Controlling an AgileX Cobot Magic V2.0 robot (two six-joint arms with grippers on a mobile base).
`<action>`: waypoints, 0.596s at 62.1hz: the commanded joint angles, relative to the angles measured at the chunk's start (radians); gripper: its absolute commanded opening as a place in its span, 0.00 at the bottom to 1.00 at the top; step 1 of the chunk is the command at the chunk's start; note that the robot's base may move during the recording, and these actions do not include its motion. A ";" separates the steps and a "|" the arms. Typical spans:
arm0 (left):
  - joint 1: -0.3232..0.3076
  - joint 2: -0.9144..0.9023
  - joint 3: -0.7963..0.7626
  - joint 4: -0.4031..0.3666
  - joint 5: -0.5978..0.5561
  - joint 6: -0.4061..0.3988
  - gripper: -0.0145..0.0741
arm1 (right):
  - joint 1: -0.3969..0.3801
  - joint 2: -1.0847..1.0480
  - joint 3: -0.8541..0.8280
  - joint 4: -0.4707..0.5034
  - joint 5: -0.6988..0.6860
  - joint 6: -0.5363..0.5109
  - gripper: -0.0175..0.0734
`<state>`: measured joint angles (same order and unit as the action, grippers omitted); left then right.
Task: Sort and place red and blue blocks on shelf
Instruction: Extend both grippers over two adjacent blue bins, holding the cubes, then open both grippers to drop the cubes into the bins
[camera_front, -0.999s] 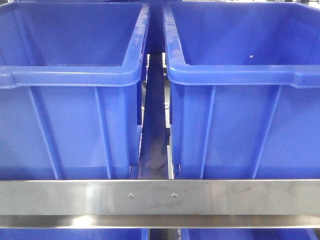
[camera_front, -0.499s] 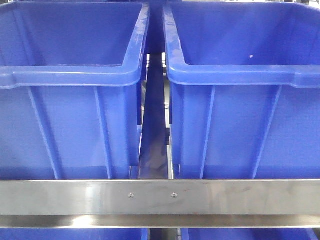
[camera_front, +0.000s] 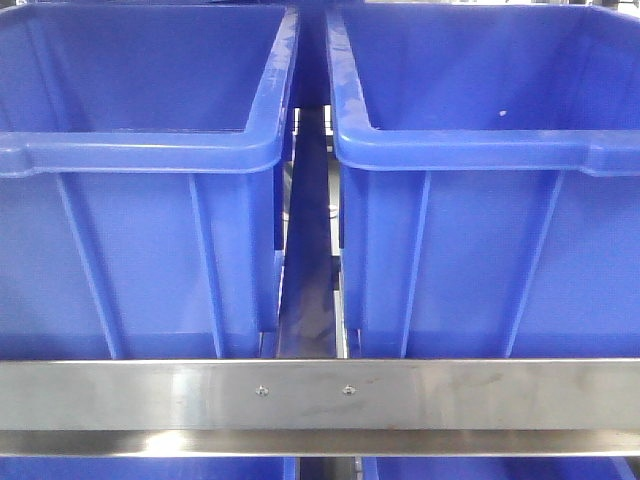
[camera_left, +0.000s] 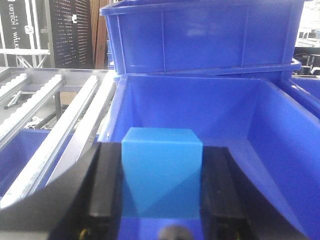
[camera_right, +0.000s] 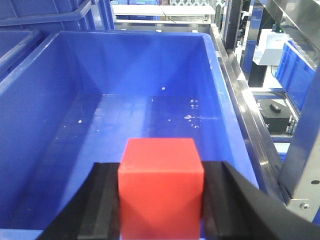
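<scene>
In the left wrist view my left gripper (camera_left: 161, 175) is shut on the blue block (camera_left: 162, 170), a plain cube held between the black fingers (camera_left: 106, 185) over the near end of a large blue bin (camera_left: 260, 130). My right gripper (camera_right: 161, 190) is shut on the red block (camera_right: 161, 187) in the right wrist view, above the near rim of another blue bin (camera_right: 150, 80) whose floor has a few white specks. The front view shows the shelf's brushed-steel front rail (camera_front: 320, 392) with two small screws. No gripper or block appears in that view.
Two big blue bins (camera_front: 140, 200) (camera_front: 490, 200) sit side by side on the shelf tier, with a narrow gap (camera_front: 308, 270) between them. More bins show below the rail. Roller tracks (camera_left: 55, 115) run left of the left bin. A steel frame (camera_right: 250, 115) borders the right bin.
</scene>
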<state>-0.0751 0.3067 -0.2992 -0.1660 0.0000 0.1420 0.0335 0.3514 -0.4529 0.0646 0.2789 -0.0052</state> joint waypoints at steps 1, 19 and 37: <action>0.001 0.008 -0.030 -0.007 -0.090 0.002 0.30 | -0.004 0.005 -0.025 0.005 -0.104 -0.011 0.29; -0.035 0.098 -0.094 -0.007 -0.067 0.002 0.30 | 0.022 0.073 -0.074 0.019 -0.093 -0.011 0.29; -0.195 0.406 -0.259 -0.003 -0.081 0.002 0.30 | 0.103 0.338 -0.191 0.018 -0.121 -0.014 0.24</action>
<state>-0.2298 0.6298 -0.4836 -0.1660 0.0132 0.1420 0.1227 0.6175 -0.5751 0.0811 0.2677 -0.0052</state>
